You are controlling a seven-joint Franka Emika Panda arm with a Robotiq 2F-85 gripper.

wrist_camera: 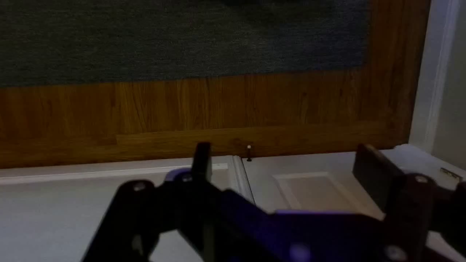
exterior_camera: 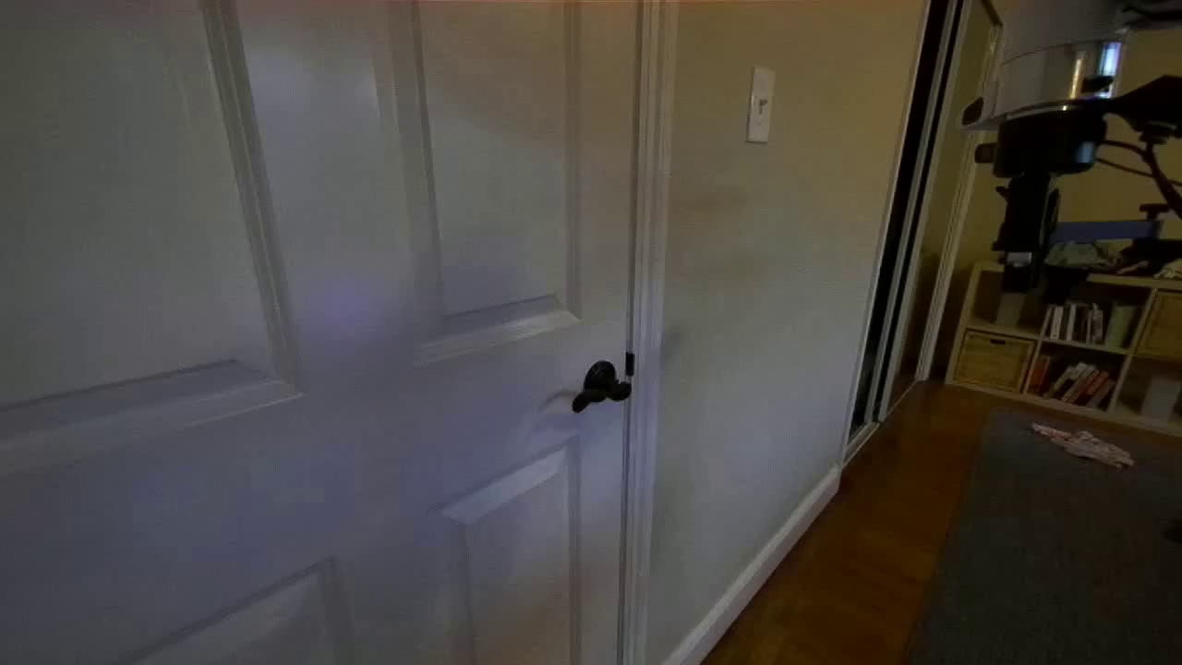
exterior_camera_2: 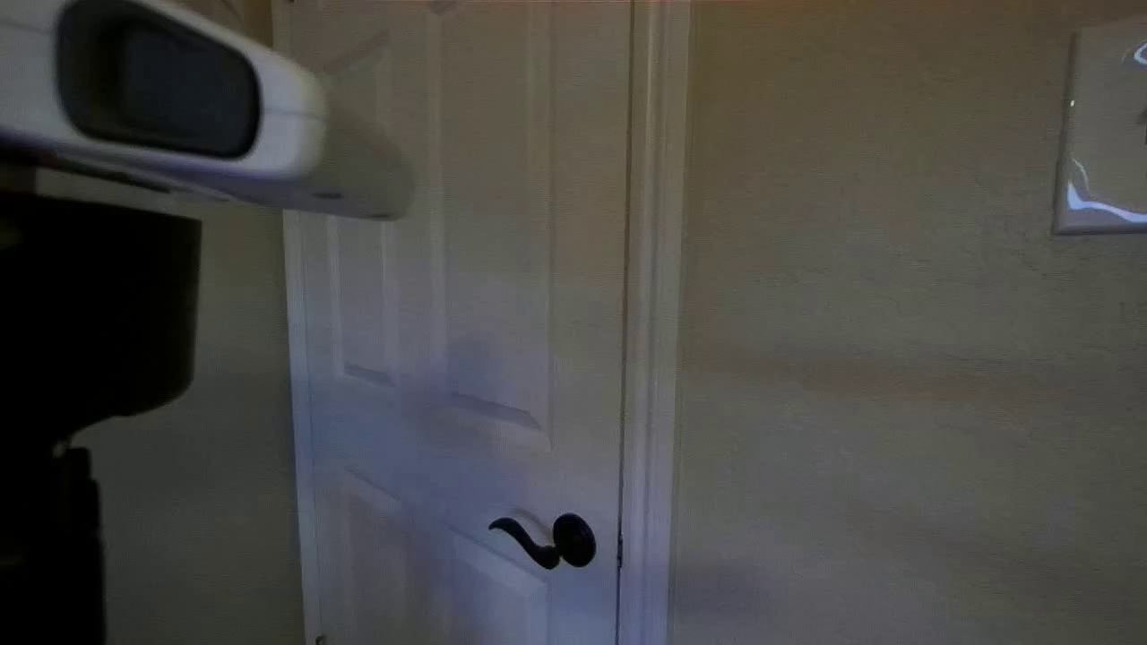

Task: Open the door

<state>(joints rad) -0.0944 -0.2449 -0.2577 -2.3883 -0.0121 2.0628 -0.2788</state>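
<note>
Gripper (wrist_camera: 284, 160) spread wide. White door (exterior_camera: 342, 397) with black lever handle (exterior_camera_2: 573, 539) stands beyond it, well apart. Below gripper, wood floor (wrist_camera: 236, 105) and dark rug (wrist_camera: 174, 42). Farther back, behind gripper in an exterior view: cubby shelf (exterior_camera: 1085, 346) holding wicker basket (exterior_camera: 995, 360) and books (exterior_camera: 1076, 323).

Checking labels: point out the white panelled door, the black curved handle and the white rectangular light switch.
Door (exterior_camera: 349, 344), in an exterior view: flat strip between panels.
Handle (exterior_camera_2: 543, 555), in an exterior view: curved lever.
Light switch (exterior_camera: 762, 106), in an exterior view: central toggle.
</note>
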